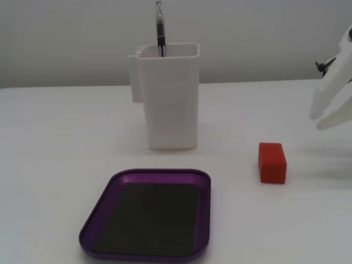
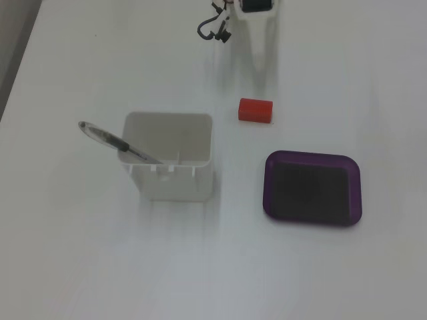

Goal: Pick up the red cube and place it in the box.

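The red cube lies on the white table, right of the box, a shallow purple tray with a dark bottom. From above, the red cube sits beyond the box. My white gripper hangs at the right edge, above and to the right of the cube and clear of it. Its fingers stand slightly apart with nothing between them. From above, the gripper reaches in from the top edge and is faint against the white table.
A tall white container holding a pen stands behind the tray. From above, the container is left of the tray. A black cable hangs by the gripper.
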Available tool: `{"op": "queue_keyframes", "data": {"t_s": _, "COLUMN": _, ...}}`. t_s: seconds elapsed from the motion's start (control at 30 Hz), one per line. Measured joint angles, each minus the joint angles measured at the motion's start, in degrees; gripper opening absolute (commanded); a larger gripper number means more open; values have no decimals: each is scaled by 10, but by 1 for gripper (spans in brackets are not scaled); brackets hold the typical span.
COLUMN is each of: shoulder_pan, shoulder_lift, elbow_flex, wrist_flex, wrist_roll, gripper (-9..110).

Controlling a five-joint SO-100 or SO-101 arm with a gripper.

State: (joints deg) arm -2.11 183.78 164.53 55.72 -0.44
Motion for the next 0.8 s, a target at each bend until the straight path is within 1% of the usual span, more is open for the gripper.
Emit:
{"op": "queue_keyframes", "data": {"t_s": 0.1, "shoulder_pan": 1, "shoulder_lift": -109, "elbow_flex": -50, "wrist_flex": -19, "wrist_roll": 0, "gripper": 6}}
{"op": "queue_keyframes", "data": {"t_s": 0.23, "shoulder_pan": -4, "shoulder_lift": -292, "elbow_flex": -170, "wrist_flex": -22, "wrist_roll": 0, "gripper": 20}}
{"op": "queue_keyframes", "data": {"t_s": 0.33, "shoulder_pan": -6, "shoulder_lift": -437, "elbow_flex": -278, "wrist_flex": 11, "wrist_roll": 0, "gripper": 26}}
{"op": "queue_keyframes", "data": {"t_s": 0.47, "shoulder_pan": -4, "shoulder_lift": -617, "elbow_flex": -429, "wrist_flex": 68, "wrist_roll": 0, "gripper": 27}}
{"op": "queue_keyframes", "data": {"t_s": 0.6, "shoulder_pan": -4, "shoulder_lift": -762, "elbow_flex": -543, "wrist_flex": 88, "wrist_roll": 0, "gripper": 27}}
{"op": "queue_keyframes", "data": {"t_s": 0.7, "shoulder_pan": -7, "shoulder_lift": -838, "elbow_flex": -581, "wrist_flex": 90, "wrist_roll": 0, "gripper": 27}}
{"op": "queue_keyframes", "data": {"t_s": 0.8, "shoulder_pan": -7, "shoulder_lift": -868, "elbow_flex": -587, "wrist_flex": 92, "wrist_roll": 0, "gripper": 27}}
